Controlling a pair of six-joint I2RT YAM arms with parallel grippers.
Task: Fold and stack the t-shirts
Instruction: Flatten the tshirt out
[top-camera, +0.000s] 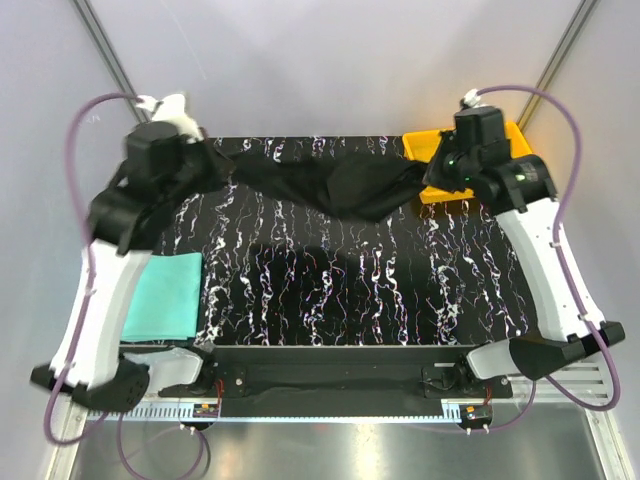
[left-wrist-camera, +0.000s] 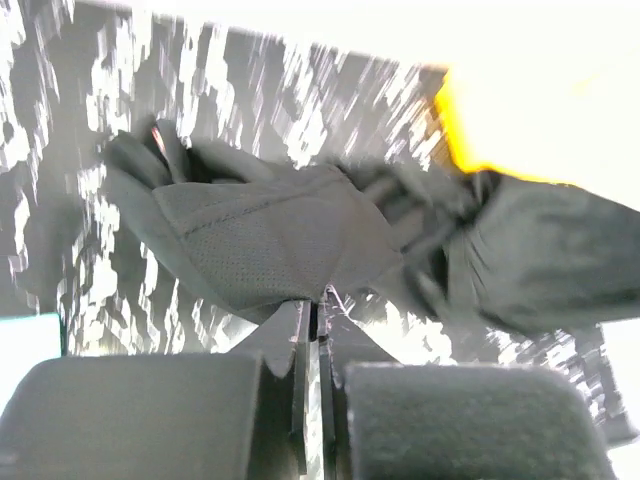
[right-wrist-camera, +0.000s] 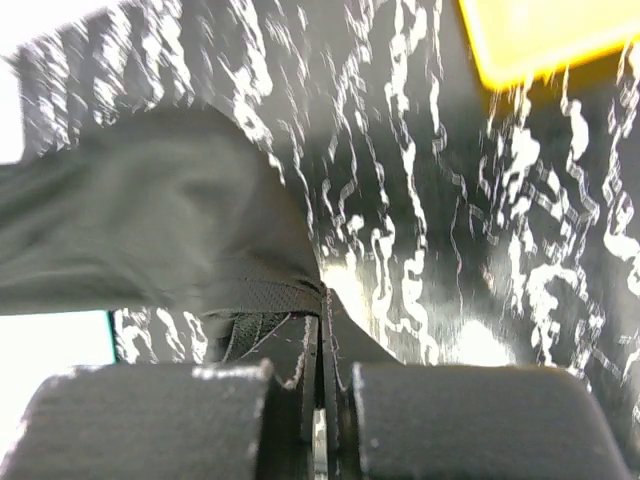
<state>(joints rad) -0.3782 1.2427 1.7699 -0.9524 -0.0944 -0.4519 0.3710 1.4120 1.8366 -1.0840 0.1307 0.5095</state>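
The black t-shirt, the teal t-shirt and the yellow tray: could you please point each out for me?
black t-shirt (top-camera: 340, 185): top external view, middle of its sagging span.
teal t-shirt (top-camera: 165, 295): top external view, centre of the cloth.
yellow tray (top-camera: 425, 147): top external view, bare left corner.

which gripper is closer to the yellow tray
Right. The right gripper, shut on the black shirt, is beside the yellow tray; the left gripper holds the shirt's other end, far across the table.

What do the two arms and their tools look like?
The left arm and right arm have white shells, black joints and black bases. A purple cable loops beside each. The left tool and right tool each have two thin dark fingers on blocky, textured grey bodies.
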